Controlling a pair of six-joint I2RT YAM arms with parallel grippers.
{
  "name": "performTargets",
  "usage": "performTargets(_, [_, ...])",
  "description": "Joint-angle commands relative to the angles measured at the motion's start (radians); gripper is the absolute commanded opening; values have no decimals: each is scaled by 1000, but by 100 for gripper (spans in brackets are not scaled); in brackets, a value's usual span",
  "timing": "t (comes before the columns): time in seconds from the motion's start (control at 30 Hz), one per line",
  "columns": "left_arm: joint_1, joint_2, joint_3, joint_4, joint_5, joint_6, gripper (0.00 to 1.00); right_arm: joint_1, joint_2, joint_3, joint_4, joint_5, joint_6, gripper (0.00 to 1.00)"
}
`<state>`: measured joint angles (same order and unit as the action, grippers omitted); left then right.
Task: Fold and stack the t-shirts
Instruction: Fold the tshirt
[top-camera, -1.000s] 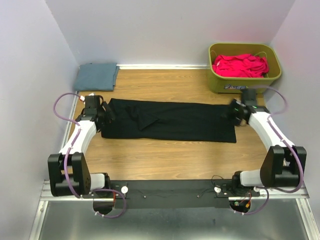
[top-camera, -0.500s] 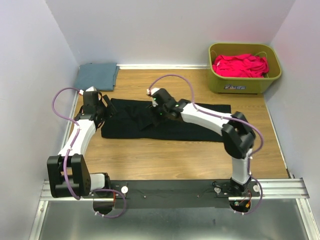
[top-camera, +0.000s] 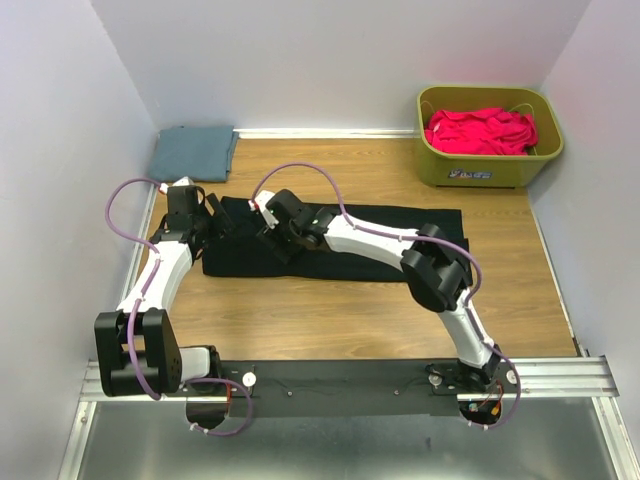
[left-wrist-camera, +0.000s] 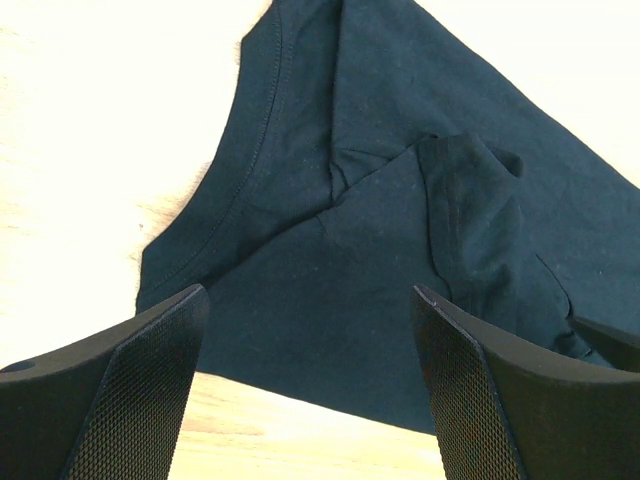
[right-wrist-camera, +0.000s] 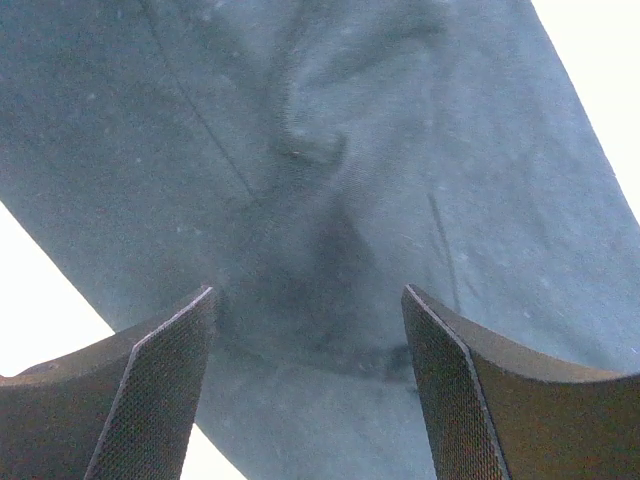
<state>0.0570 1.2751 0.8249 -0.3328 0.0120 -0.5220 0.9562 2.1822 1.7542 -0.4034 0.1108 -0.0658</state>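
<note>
Tabletop of pale wood (top-camera: 330, 310) seen from above, with two robot arms reaching in from the near edge. At the far left corner a slate blue-grey t-shirt (top-camera: 193, 152) lies folded into a neat squarish pad against the wall. Just nearer, the left gripper (top-camera: 207, 222) hangs over the left end of the black t-shirt (top-camera: 380, 255), its fingers (left-wrist-camera: 150, 390) spread wide with nothing between them. The black t-shirt lies flat in a long narrow band in the middle of the table, its long axis running left to right. In the left wrist view its left end shows a curved stitched edge, probably the neck opening, beside a small folded-over flap. The right arm stretches across the shirt from the right, and the right gripper (top-camera: 276, 226) sits over the left part of the cloth, fingers (right-wrist-camera: 150, 400) also apart, above a puckered crease. At the far right corner stands an olive-green tub (top-camera: 490, 170) holding a crumpled pink-red t-shirt (top-camera: 480, 130). A small white label (top-camera: 468, 173) on the tub's front is too small to read.
</note>
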Motion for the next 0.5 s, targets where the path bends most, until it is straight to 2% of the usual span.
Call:
performTargets(0.0, [3,-13,-1,17,-4,20,89,12,57,44,6,-5,-45,81])
performTargets(0.07, [3,-8,-3,15,-4,20,89,12,80,56,6,6,-48,81])
performTargets(0.3, [3,9,-7,17,3,24,89,9,108,106,11,183,-39,82])
performTargets(0.47, [3,13,-12,21,6,25,88,-30,102,111,14,233,-16,82])
